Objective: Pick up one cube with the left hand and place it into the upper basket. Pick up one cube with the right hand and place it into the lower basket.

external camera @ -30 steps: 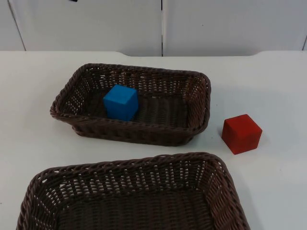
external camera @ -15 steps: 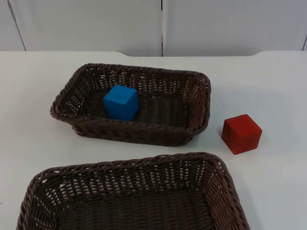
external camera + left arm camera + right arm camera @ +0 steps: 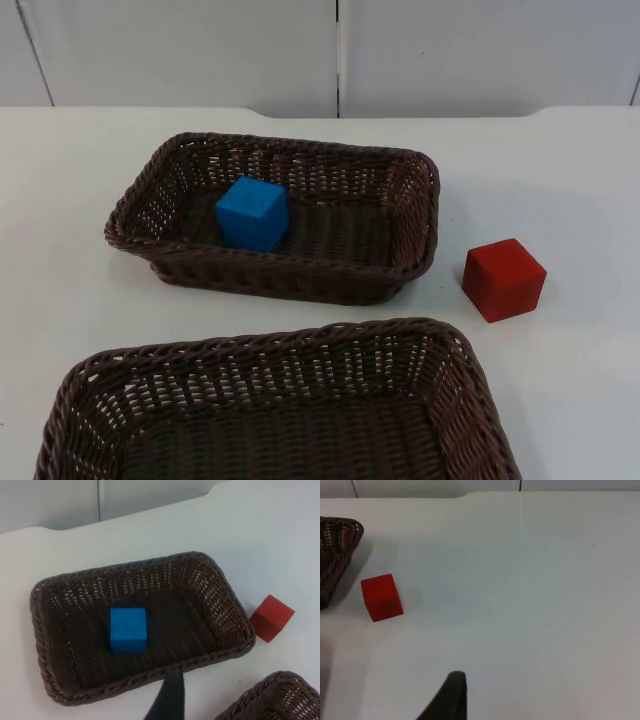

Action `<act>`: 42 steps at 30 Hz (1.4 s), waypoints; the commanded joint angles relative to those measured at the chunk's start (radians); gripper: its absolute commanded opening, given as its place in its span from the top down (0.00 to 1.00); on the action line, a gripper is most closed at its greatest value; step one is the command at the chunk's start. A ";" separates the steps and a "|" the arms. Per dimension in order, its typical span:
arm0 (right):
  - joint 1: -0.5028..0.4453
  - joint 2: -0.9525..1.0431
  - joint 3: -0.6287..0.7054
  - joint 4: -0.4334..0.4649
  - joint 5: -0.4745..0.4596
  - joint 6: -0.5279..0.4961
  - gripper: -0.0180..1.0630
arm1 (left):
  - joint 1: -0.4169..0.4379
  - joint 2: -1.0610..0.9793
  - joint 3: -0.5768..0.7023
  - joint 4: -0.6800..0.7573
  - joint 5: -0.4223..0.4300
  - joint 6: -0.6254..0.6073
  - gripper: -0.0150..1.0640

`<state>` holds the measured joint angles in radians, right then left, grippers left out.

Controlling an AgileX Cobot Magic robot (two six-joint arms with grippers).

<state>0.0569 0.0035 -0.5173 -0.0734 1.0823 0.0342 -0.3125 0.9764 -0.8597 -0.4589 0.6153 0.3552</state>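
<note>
No writing or label can be read on any item. The blue cube (image 3: 252, 212) is seen lying inside the upper basket (image 3: 420, 215), on its woven floor toward the left half, apart from the walls. The red cube (image 3: 504, 279) rests on the white table (image 3: 560, 180) just beside the upper basket's right end, not touching it. The lower basket (image 3: 280, 345) is cut off by the picture's edge, so only its far rim and part of its inside are shown.

In the left wrist view, the left gripper (image 3: 167, 700) is represented by one black fingertip above the near rim of the upper basket, with the blue cube beyond it; the spacing of its fingers cannot be told. In the right wrist view, the right gripper (image 3: 450, 697) is likewise a single dark fingertip over bare table, well apart from the red cube; its finger spacing cannot be told either.
</note>
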 commanded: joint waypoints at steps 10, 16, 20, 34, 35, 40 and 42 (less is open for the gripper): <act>-0.001 -0.004 0.002 -0.003 -0.003 -0.004 0.01 | -0.007 -0.237 0.118 0.037 0.064 0.006 0.27; -0.001 -0.004 0.002 -0.003 -0.003 -0.004 0.01 | -0.007 -0.342 0.176 0.044 0.082 0.006 0.27; -0.001 -0.004 0.002 -0.003 -0.003 -0.004 0.01 | -0.007 -0.386 0.225 0.042 0.082 0.006 0.27; -0.001 -0.004 0.002 -0.003 -0.003 -0.004 0.01 | -0.007 -0.530 0.319 0.059 0.060 0.006 0.27; -0.001 -0.004 0.002 -0.003 -0.003 -0.004 0.01 | -0.007 -0.536 0.319 0.061 0.056 0.006 0.27; -0.001 -0.004 0.002 -0.003 -0.003 -0.004 0.01 | -0.007 -0.551 0.339 0.065 0.041 0.006 0.27; -0.001 -0.004 0.002 -0.003 -0.003 -0.004 0.01 | -0.007 -0.556 0.338 0.068 0.039 0.006 0.27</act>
<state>0.0569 0.0035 -0.5173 -0.0734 1.0823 0.0300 -0.3125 0.4307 -0.5261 -0.3995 0.6664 0.3594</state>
